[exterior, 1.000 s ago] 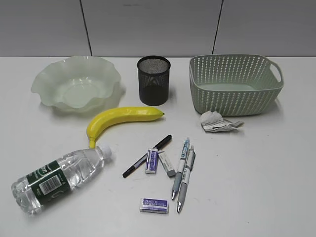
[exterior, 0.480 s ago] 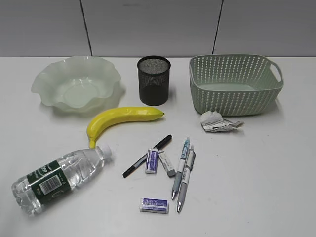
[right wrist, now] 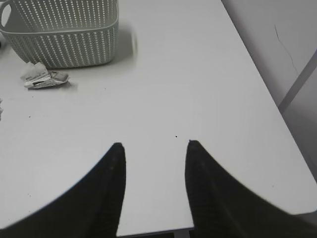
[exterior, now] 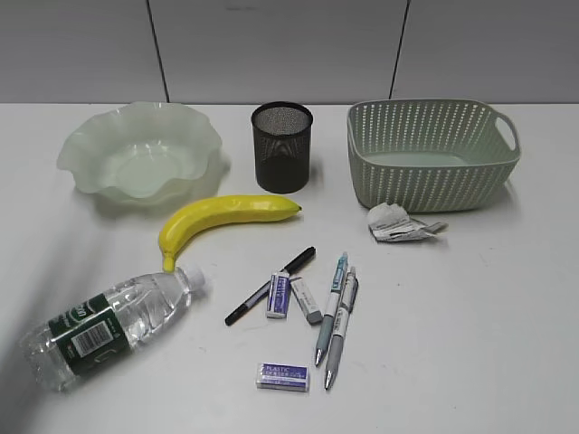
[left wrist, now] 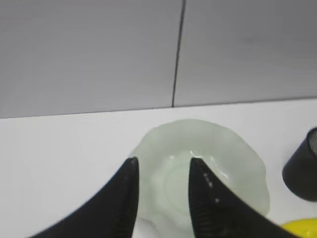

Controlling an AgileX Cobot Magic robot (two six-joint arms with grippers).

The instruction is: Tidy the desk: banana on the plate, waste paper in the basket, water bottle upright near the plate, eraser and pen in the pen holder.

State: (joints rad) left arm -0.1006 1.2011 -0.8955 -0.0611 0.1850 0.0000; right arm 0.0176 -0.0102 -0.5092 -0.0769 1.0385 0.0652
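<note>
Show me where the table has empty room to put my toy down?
Bare spots: the front right of the desk, right of the pens and below the waste paper; also the front edge between the water bottle and the lone eraser. Crowded: the middle, where banana, pens and erasers bunch together.

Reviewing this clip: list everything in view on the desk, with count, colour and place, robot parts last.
desk: one, white, under everything
plate: one, pale green, back left, empty
pen holder: one, black mesh, back centre
basket: one, sage green, back right
waste paper: one, white, just in front of the basket
banana: one, yellow, in front of the plate and holder
water bottle: one, clear with green label, lying front left
pens: three; one black, two grey, front centre
erasers: three, white or grey, among the pens
left gripper: black, open, above the plate
right gripper: black, open, over bare desk
</note>
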